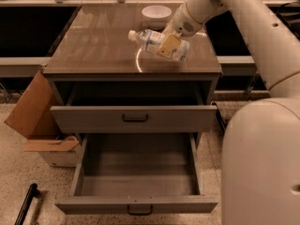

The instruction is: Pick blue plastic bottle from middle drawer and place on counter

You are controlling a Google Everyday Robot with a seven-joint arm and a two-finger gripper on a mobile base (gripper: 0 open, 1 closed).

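My gripper [168, 45] is opening around the blue plastic bottle [152, 40], a clear bottle with a white cap pointing left. The bottle is tilted, just over the right half of the glossy counter [98, 41]. The middle drawer [136, 204] is pulled far out below, and its inside is empty. A shallower drawer [133, 118] above it is open a little.
A white bowl [156, 14] stands at the counter's back, just behind the bottle. A cardboard box [28, 109] leans against the cabinet's left side. A black bar [26, 207] lies on the floor at lower left. My arm and body [262, 163] fill the right side.
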